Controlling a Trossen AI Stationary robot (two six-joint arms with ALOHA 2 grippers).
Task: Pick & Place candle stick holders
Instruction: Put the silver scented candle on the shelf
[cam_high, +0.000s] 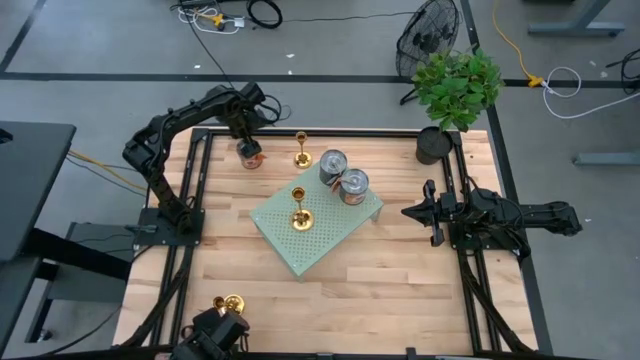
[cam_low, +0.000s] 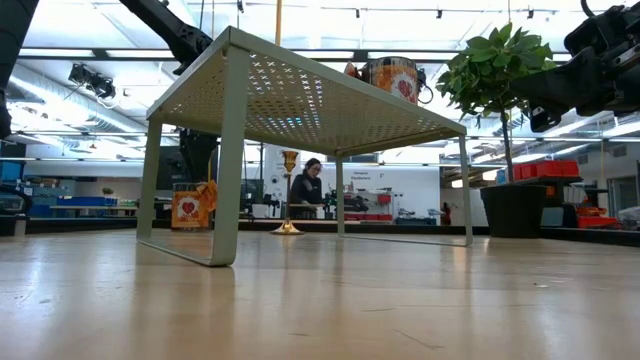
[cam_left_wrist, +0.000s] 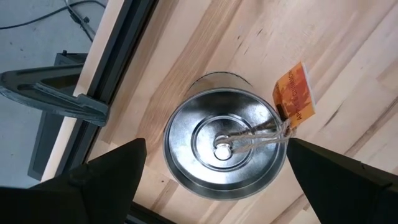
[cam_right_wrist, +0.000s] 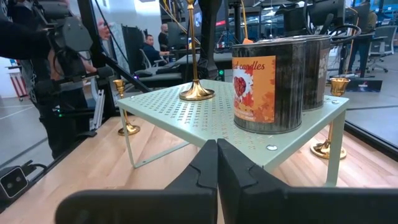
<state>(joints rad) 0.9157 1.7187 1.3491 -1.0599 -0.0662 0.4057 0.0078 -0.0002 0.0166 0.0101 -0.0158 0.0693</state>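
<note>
Candle stick holders number three, all gold, and each can be placed against the pale green perforated shelf (cam_high: 318, 226) that stands on the wooden table (cam_high: 400, 290). One holder (cam_high: 300, 208) stands upright on top of the shelf, toward its left half; the right wrist view shows its flared base (cam_right_wrist: 196, 93) resting on the perforated surface with the thin stem rising out of frame. A second holder (cam_high: 301, 150) stands on the table beyond the shelf's far left corner, near the back edge of the table. The third holder (cam_high: 232, 301) sits well away from the shelf, at the near left edge of the table beside the camera mount. Two silver tin cans (cam_high: 343, 176) stand touching each other on the shelf's far right corner, the nearer one carrying an orange label (cam_right_wrist: 254, 90). A third can (cam_high: 250, 153) stands on the table to the left of the shelf's far corner, just beside the second holder; the left gripper (cam_left_wrist: 214, 171) hangs directly above it, fingers spread wide to either side of the can's lid (cam_left_wrist: 224, 146), gripping nothing, with an orange tag (cam_left_wrist: 297, 94) tied to the lid. The right gripper (cam_high: 432, 212) waits off the shelf's right side, pointing toward it, its fingers (cam_right_wrist: 202, 165) pressed together and empty. A potted plant (cam_high: 452, 95) stands at the table's far right corner, behind the shelf. People show in the room beyond the table.
</note>
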